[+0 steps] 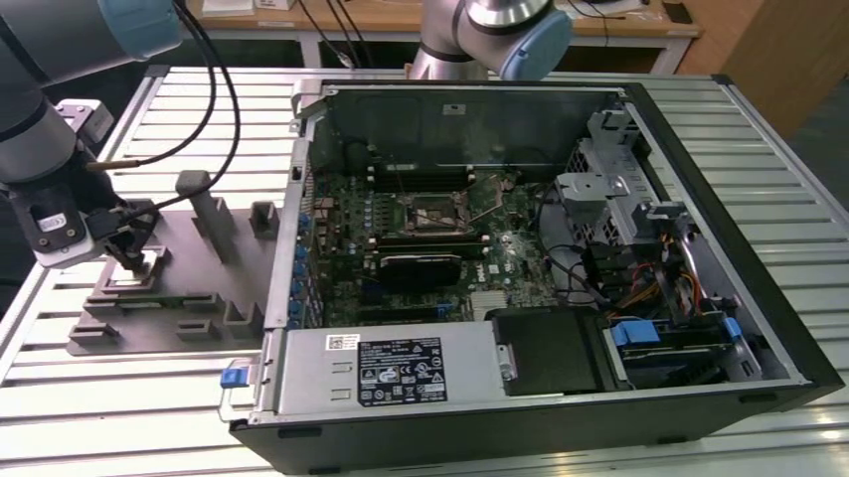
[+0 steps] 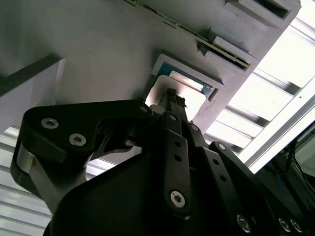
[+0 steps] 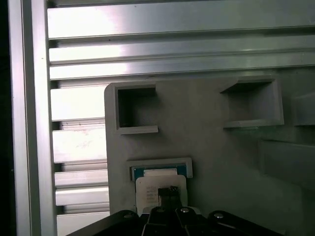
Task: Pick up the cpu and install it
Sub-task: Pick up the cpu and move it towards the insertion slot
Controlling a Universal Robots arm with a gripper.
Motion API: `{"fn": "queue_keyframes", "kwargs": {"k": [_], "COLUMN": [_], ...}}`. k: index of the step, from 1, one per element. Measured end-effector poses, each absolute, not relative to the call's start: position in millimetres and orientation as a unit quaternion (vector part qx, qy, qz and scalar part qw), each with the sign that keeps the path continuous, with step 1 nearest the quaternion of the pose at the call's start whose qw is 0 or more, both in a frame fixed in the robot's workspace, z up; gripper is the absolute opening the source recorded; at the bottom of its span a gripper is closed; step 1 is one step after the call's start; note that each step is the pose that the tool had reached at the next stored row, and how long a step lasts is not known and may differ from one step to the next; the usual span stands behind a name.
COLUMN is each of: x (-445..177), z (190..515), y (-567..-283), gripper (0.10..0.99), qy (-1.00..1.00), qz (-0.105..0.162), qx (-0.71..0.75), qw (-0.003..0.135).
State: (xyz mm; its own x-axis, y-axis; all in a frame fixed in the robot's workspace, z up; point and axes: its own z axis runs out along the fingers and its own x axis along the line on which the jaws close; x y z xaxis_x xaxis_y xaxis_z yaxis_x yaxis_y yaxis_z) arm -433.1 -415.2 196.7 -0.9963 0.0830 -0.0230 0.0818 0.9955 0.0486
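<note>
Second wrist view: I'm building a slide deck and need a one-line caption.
Gripper right at the silvery cpu lying in a recess of the grey fixture.

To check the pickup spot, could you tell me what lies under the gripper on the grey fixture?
The cpu lies flat in a shallow recess of the grey fixture, beneath the gripper. The gripper covers part of its pale top; contact cannot be judged.

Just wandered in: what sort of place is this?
Probably a robotics lab for computer assembly: an open PC case on a slatted table, a robot arm over a grey fixture holding a cpu.
</note>
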Motion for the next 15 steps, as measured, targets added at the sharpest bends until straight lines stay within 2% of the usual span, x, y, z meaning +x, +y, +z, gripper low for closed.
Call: {"fn": "queue_keyframes", "kwargs": {"k": [6, 8, 9, 11, 12, 14, 15], "x": [-433.1, -433.1, -433.1, -433.0, -433.1, -433.1, -433.1], "z": [196.3, 196.2, 196.2, 196.1, 196.1, 196.0, 196.0], "y": [-415.2, -415.2, -415.2, -415.2, -415.2, -415.2, -415.2], "gripper": [0.114, 0.231, 0.231, 0.349, 0.349, 0.467, 0.467], "qy": [0.999, 0.999, 0.999, 0.999, 0.999, 0.999, 0.999], "qz": [0.024, 0.024, 0.024, 0.024, 0.024, 0.024, 0.024], "qx": [0.041, 0.041, 0.041, 0.041, 0.041, 0.041, 0.041], "qw": [0.013, 0.013, 0.013, 0.013, 0.013, 0.013, 0.013]}}
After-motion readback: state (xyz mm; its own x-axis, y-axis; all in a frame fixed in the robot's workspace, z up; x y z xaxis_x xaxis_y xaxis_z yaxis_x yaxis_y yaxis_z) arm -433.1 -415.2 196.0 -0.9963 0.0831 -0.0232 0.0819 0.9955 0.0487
